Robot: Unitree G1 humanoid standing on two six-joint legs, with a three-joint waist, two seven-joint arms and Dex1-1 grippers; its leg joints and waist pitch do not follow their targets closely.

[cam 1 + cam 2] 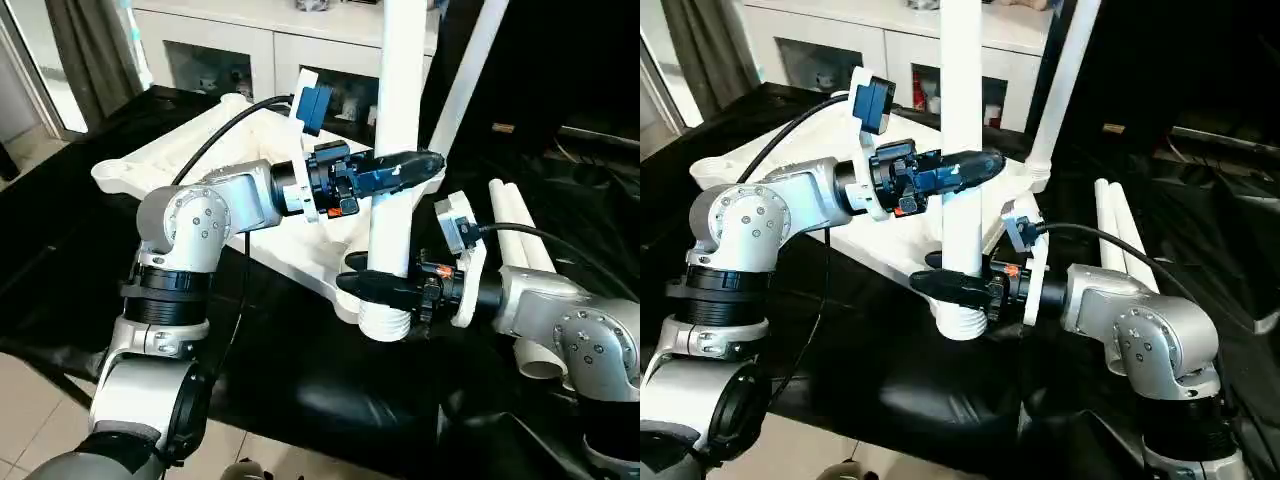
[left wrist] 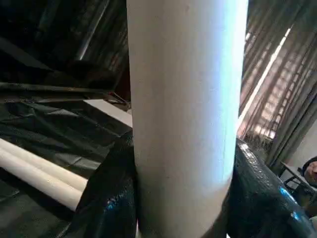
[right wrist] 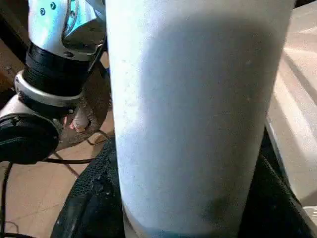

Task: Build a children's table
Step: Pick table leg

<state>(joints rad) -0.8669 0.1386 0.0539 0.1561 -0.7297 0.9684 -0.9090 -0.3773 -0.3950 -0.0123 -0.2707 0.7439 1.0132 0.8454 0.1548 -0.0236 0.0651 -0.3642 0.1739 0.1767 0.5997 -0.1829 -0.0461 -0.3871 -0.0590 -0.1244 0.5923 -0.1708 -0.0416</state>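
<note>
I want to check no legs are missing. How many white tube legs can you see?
4: one upright leg held by both hands, one standing leg behind it on the tabletop, two spare legs lying on the black cloth.

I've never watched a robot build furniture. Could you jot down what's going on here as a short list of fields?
Held piece: upright white leg, threaded end at the bottom
Left gripper: fingers shut on the leg, higher up
Right gripper: fingers shut on the leg, just above the thread
Tabletop: upside down on the black cloth
Spare legs: two lying by the right arm
Already fitted: one leg at a far corner
</note>
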